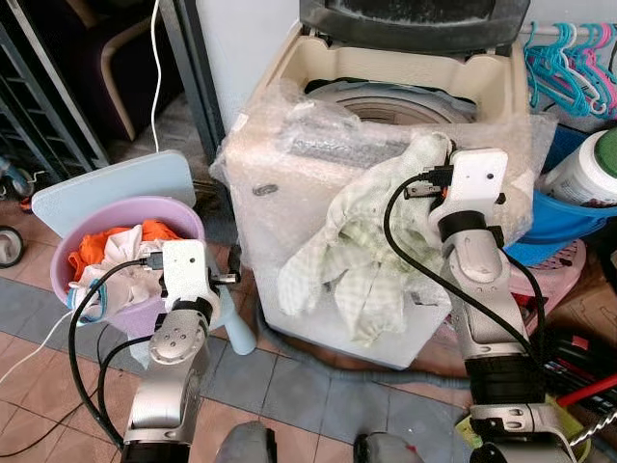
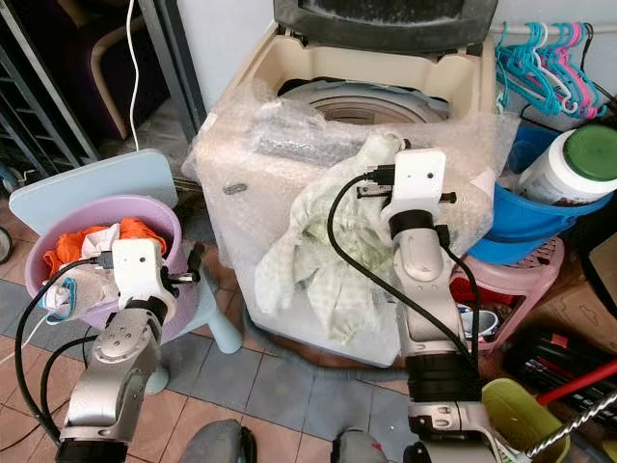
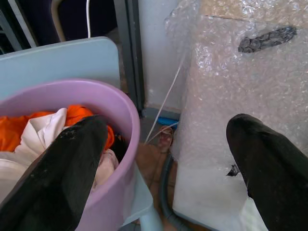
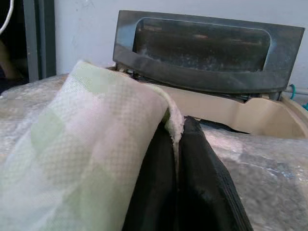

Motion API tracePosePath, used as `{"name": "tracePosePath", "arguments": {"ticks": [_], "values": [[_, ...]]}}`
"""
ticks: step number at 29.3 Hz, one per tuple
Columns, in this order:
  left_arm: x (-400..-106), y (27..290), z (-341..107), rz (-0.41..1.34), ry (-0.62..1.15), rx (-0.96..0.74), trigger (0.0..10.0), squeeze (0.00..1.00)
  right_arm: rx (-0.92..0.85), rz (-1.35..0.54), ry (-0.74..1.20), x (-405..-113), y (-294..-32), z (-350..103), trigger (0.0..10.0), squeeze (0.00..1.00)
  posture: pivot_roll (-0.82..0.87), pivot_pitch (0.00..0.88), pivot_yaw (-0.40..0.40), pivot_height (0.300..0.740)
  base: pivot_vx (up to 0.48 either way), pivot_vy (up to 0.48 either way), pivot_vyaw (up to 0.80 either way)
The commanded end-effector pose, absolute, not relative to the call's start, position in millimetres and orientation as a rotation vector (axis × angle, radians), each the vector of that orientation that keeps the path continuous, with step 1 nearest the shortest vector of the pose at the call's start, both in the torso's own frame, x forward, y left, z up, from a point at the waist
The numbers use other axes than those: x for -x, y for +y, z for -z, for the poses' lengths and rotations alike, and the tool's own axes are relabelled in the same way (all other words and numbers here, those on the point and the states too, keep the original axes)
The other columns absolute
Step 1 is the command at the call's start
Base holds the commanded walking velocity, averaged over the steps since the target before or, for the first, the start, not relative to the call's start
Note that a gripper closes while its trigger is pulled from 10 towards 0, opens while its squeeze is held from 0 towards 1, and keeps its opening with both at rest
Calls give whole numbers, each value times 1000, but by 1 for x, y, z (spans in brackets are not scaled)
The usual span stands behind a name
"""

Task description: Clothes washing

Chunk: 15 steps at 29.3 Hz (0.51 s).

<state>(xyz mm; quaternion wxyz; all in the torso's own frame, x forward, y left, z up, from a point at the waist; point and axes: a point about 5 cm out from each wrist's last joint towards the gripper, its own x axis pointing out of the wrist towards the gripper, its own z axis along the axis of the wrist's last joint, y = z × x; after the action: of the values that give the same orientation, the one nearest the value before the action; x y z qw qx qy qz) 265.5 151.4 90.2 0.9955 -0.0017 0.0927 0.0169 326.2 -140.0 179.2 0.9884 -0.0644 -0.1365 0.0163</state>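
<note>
Waffle-weave checked cloth pinched in right hand — above bubble-wrapped washer.

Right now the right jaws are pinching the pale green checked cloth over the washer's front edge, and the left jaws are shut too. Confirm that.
Not quite. The right gripper does pinch the pale green checked cloth, but the left wrist view shows the left gripper open, beside the purple plastic basin.

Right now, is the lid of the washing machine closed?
No, the dark lid stands raised at the back of the washing machine, and the round drum opening lies uncovered.
</note>
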Motion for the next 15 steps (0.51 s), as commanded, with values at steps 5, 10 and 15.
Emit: {"name": "tracePosePath", "arguments": {"ticks": [5,10,15], "values": [[-268,146,-100,22,116,17,10000,0,141,-36,-309,-324,-137,-184,10000,0,-15,70,57,740,0,190,0],[-271,142,-106,52,93,25,10000,0,129,-44,-323,-326,-136,-188,10000,0,-13,70,56,740,0,0,0],[-272,139,-108,80,83,72,10000,0,103,-26,-336,-331,-135,-193,10000,0,-4,81,57,740,0,0,0]]}}
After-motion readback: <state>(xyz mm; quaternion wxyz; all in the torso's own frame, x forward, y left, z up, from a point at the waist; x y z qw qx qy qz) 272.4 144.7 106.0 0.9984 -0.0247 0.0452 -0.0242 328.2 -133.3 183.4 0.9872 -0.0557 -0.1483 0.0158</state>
